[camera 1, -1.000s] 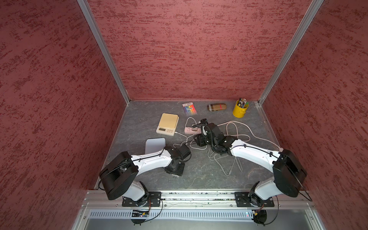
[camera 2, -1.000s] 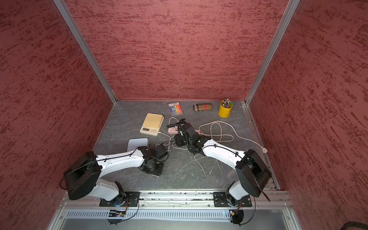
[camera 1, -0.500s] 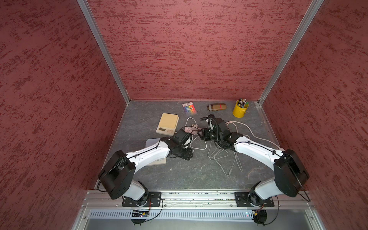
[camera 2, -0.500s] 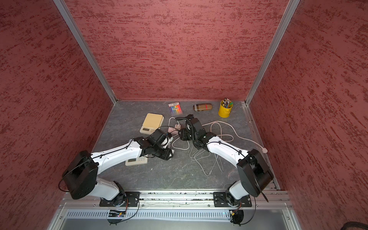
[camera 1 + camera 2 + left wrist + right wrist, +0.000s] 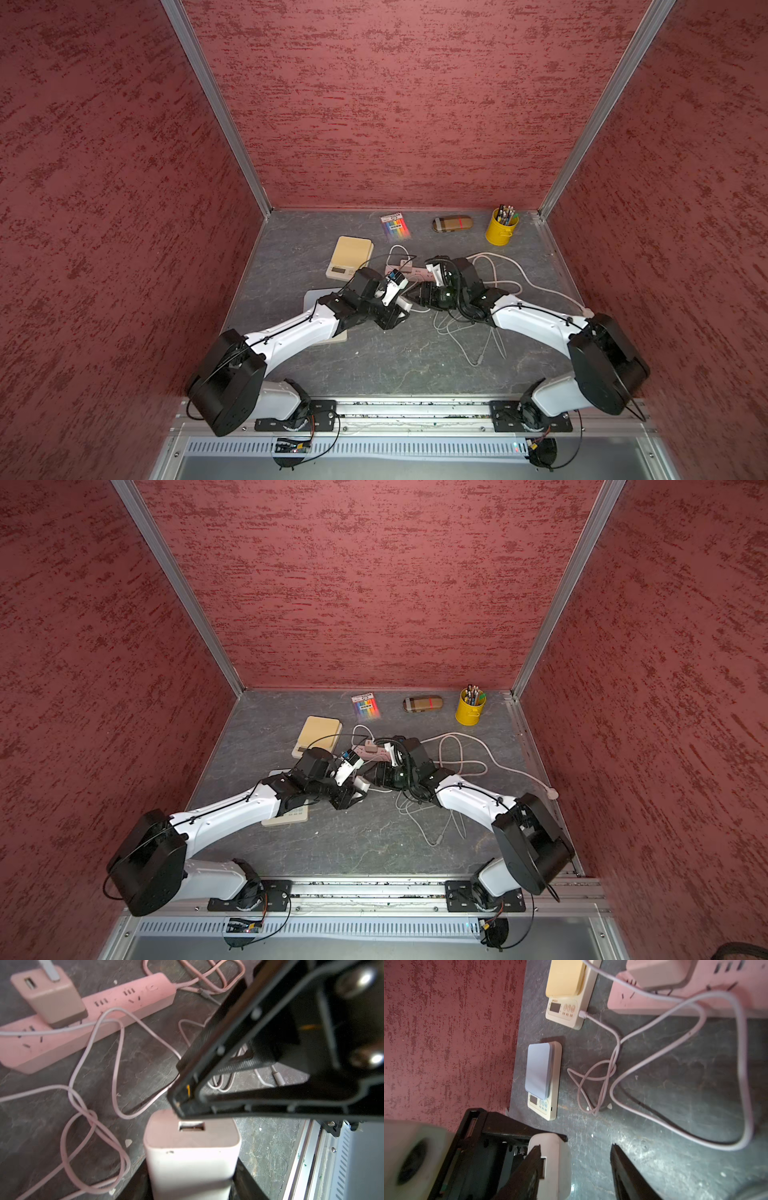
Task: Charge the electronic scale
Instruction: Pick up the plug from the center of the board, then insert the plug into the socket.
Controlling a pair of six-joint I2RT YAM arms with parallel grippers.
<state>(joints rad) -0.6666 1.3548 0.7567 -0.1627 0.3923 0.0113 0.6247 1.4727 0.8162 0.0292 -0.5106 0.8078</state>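
My left gripper (image 5: 191, 1184) is shut on a white USB charger block (image 5: 192, 1147), which shows mid-table in both top views (image 5: 402, 304) (image 5: 360, 784). Its USB port faces my right gripper (image 5: 576, 1147), which stands open right at the block (image 5: 552, 1159), one finger overlapping it. A blue-topped electronic scale (image 5: 542, 1076) lies partly under my left arm (image 5: 286, 818). A yellow-topped scale (image 5: 351, 257) sits further back with a cable plug (image 5: 582, 1014) in its side.
A pink power strip (image 5: 405, 268) with another charger block (image 5: 56, 997) plugged in lies behind the grippers. Loose white cables (image 5: 478, 332) loop across the floor to the right. A yellow pencil cup (image 5: 501, 227), a case (image 5: 453, 223) and a marker pack (image 5: 395, 226) line the back wall.
My left arm has swung from the front towards the middle, over the blue-topped scale. The right gripper has barely moved and is now at the charger block.
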